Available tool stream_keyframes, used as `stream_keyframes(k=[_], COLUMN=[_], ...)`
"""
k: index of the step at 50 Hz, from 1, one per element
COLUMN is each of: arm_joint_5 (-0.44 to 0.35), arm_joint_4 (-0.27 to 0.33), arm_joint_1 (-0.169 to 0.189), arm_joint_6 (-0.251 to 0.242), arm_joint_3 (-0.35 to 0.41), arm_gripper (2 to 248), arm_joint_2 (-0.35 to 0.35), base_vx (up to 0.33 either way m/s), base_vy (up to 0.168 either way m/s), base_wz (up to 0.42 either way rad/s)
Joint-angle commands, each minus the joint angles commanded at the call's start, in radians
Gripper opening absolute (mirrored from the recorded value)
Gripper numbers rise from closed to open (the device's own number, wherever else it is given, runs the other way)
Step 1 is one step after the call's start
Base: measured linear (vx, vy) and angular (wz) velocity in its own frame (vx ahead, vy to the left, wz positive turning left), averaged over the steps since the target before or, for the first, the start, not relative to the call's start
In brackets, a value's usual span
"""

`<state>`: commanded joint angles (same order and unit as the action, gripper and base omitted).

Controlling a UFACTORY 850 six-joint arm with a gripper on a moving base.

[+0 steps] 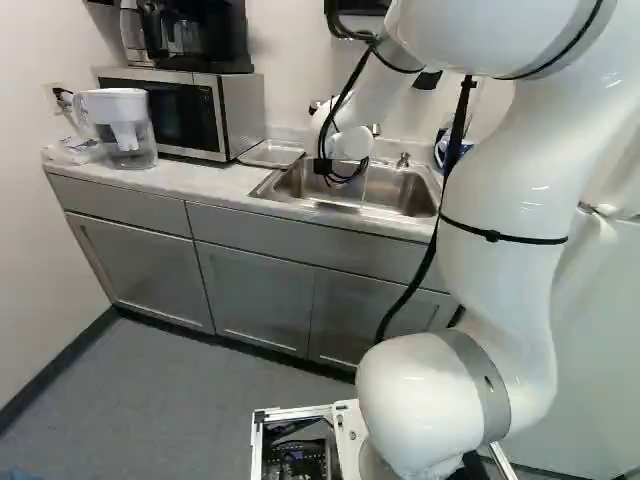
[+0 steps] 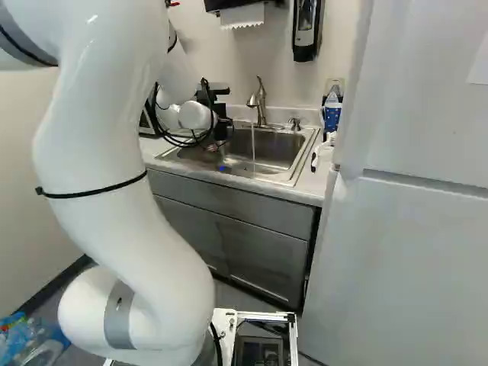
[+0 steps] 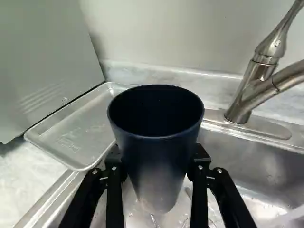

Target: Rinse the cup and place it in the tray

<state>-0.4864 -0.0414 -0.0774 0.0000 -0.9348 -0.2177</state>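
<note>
Spread well apart, the fingers (image 3: 201, 160) clasp the cup (image 3: 154, 154) between them — likely light, stiff, slippery when wet — best held mid-height.

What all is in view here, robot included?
counter: 1, pale, along the wall
sink: 1, steel, in counter
tray: 1, silver, beside sink
cup: 1, dark blue, held over sink
faucet: 1, silver, behind sink, water running
microwave: 1, silver-black, on counter
coffee maker: 1, black, on microwave
pitcher: 1, clear-white, on counter
wall dispenser: 1, black, above sink
fridge: 1, white, beside counter
cabinet doors: several, grey, under counter
arm: 1, white, reaching to sink
gripper: 1, black, gripping cup
</note>
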Motion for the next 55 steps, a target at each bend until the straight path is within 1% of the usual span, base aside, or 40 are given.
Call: stream_keyframes(k=[12, 22, 35, 55], arm_joint_5=[0.000, 0.003, 0.022, 0.062], arm_joint_4=[-0.007, -0.014, -0.014, -0.027], arm_joint_1=[0.003, 0.016, 0.050, 0.110], arm_joint_6=[0.000, 0.000, 0.000, 0.000], arm_joint_3=[0.066, 0.113, 0.149, 0.157], arm_gripper=[125, 125, 125, 125], arm_joint_2=[0.059, 0.102, 0.136, 0.144], base_vx=[0.000, 0.000, 0.000, 0.000], base_vy=[0.000, 0.000, 0.000, 0.000], base_wz=[0.000, 0.000, 0.000, 0.000])
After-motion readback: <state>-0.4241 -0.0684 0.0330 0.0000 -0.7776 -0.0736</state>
